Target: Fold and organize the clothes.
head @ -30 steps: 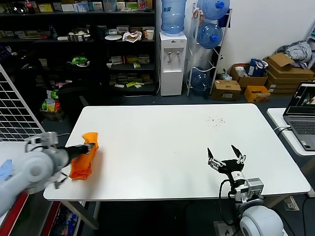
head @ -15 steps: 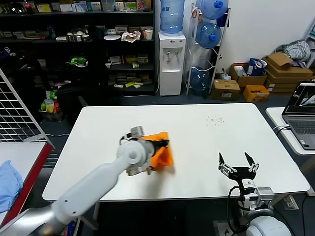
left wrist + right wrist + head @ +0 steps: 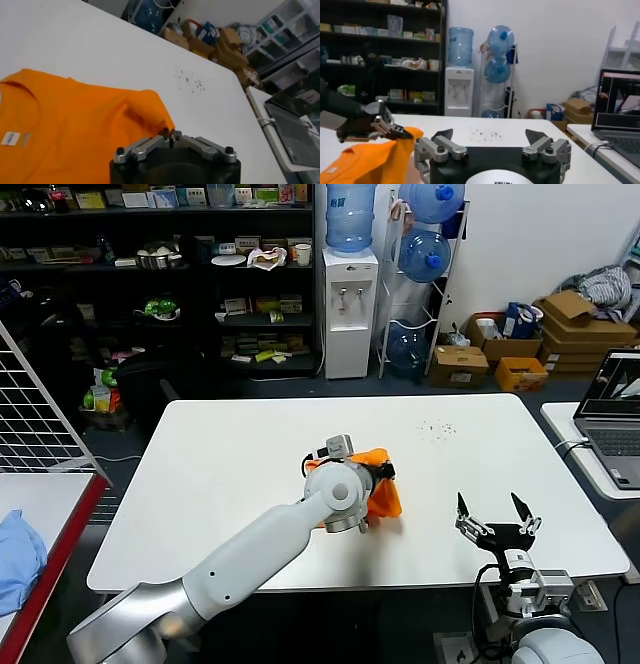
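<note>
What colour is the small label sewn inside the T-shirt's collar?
White, on the bright orange cotton T-shirt; the label shows best in the left wrist view.

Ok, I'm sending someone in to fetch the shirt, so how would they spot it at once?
Go to the big white table in front of the shelves and water cooler. Near its middle lies the T-shirt, bunched up, with the left gripper shut on a fold of it. It is the only bright orange thing on the table; the right gripper hovers open and apart from it.

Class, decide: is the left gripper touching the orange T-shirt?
Touching. In the left wrist view, the left gripper is shut on a pinched fold of the orange T-shirt; the right wrist view shows the same pinch from the side.
</note>
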Controlling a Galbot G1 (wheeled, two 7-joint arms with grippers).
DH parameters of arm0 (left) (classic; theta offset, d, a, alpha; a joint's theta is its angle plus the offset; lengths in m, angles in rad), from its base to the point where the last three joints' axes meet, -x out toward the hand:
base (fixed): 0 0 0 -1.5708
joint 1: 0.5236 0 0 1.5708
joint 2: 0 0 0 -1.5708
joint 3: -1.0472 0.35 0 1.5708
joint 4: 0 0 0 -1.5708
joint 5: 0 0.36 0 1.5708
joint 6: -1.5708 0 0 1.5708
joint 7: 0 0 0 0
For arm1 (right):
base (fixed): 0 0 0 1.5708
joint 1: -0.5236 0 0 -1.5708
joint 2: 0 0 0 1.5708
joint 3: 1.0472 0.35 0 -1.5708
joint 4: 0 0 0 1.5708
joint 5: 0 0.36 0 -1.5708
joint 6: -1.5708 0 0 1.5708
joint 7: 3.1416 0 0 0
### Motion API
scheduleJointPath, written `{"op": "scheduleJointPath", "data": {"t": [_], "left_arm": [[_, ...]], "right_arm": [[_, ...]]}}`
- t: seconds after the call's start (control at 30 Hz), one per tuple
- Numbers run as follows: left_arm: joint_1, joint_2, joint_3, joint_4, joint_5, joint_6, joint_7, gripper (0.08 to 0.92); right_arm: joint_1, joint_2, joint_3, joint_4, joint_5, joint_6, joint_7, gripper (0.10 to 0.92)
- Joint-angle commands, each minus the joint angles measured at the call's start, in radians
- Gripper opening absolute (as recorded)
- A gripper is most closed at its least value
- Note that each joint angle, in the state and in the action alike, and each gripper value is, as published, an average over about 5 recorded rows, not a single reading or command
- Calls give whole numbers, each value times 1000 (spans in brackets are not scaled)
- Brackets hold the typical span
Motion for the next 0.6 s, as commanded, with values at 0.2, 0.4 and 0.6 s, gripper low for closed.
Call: {"op": "scheduleJointPath", "data": {"t": [0.2,0.4,0.6], "left_arm": [[-3,-35,12,2,58,-4,16,112],[105,162,5,-247,342,-24,220,255],[432,465,-220,-460,738,-218,569,428]], "right_arm": [[-10,-13,17,4,13,44,-53,921],[-7,-64,34,-8,47,42,-104,921],[-11,-75,40,-37,90,93,-158,921]]}}
